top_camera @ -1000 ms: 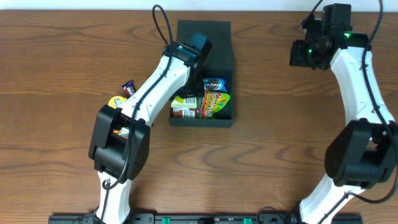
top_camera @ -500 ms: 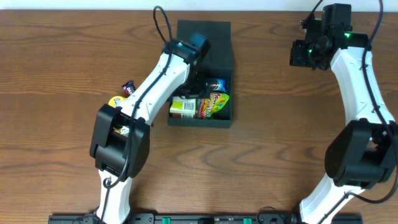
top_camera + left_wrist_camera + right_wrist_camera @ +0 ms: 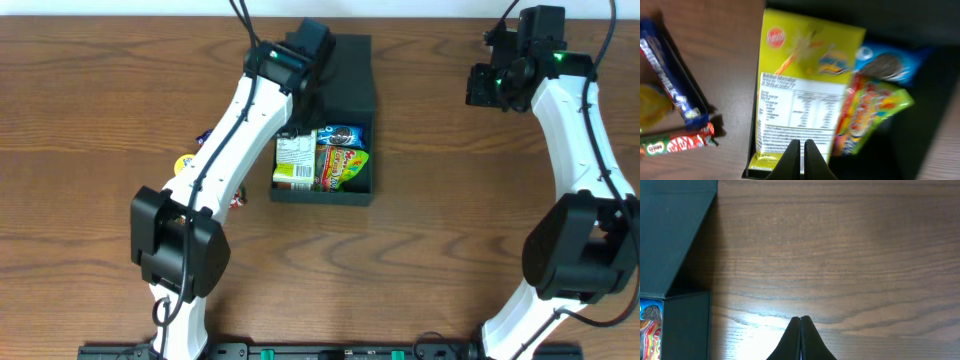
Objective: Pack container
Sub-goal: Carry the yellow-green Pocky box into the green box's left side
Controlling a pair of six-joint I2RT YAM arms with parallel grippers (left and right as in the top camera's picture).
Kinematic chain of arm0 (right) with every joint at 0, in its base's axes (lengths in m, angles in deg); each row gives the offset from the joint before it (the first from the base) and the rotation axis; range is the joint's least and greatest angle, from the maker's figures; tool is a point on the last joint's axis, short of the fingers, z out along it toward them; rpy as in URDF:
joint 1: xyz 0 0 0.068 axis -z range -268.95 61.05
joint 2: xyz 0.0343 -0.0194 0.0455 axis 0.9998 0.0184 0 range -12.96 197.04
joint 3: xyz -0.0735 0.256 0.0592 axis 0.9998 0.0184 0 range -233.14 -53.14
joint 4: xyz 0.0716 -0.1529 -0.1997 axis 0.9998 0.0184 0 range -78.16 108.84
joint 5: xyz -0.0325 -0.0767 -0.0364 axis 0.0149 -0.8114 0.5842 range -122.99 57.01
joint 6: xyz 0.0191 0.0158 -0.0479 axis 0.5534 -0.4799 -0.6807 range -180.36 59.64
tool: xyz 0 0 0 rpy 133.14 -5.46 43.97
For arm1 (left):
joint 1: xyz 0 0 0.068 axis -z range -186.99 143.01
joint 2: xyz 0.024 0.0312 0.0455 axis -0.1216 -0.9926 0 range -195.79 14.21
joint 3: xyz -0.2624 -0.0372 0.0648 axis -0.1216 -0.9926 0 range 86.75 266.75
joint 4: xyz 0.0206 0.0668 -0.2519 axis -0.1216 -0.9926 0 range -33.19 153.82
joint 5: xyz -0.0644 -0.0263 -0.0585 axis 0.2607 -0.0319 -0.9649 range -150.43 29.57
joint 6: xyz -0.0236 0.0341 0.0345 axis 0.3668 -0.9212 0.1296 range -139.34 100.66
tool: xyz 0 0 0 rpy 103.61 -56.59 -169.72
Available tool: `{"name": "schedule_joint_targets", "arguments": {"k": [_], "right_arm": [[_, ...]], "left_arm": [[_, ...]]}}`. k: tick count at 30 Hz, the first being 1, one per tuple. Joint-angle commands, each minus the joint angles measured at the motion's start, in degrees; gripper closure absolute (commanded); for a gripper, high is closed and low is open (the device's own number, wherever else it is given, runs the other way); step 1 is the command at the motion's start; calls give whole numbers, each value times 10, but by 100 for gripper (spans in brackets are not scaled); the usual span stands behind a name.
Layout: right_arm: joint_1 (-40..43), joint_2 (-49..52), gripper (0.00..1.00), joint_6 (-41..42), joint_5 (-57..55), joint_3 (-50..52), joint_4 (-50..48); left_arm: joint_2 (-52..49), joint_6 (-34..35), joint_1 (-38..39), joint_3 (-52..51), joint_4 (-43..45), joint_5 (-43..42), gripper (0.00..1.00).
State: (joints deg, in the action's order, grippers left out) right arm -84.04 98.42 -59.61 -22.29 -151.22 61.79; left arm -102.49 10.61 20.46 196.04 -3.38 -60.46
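- Container: a dark teal-green, matte rectangular box (image 3: pixel 373 150) with a flap lid of the same colour (image 3: pixel 345 70) lying open and flat behind it, on the brown wood-grain bench (image 3: pixel 450 250), at the centre
- Contents: a yellow-green packet with a printed nutrition panel (image 3: pixel 805 90) along the box's left side, a blue cookie packet (image 3: pixel 887 62) at the back right, and a red, yellow and green sweets packet (image 3: pixel 870 115) in front of it
- Left hand (image 3: pixel 801 150): fingers closed together on nothing; in the left wrist view it sits above the front end of the yellow-green packet, and contact cannot be told
- Right hand (image 3: pixel 800 325): closed and empty, over bare bench well to the right of the container
- Outside the box, just to its left: a blue wrapped bar (image 3: pixel 670 75) and a red wrapped bar (image 3: pixel 677 142)
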Motion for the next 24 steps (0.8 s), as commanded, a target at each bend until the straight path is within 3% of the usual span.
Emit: {"name": "schedule_joint_targets", "arguments": {"k": [1,14,20,24], "right_arm": [[3,2,98,-4,3,-3,0],[3,2,98,-4,3,-3,5],[3,2,98,-4,3,-3,7],[3,2,98,-4,3,-3,14]], "left_arm": [[1,16,-3,-45,8,-3,94],[2,22,-5,-139,45,-4,94],[7,22,-5,-61,31,6,94],[17,15,-5,16,59,78,94]]}}
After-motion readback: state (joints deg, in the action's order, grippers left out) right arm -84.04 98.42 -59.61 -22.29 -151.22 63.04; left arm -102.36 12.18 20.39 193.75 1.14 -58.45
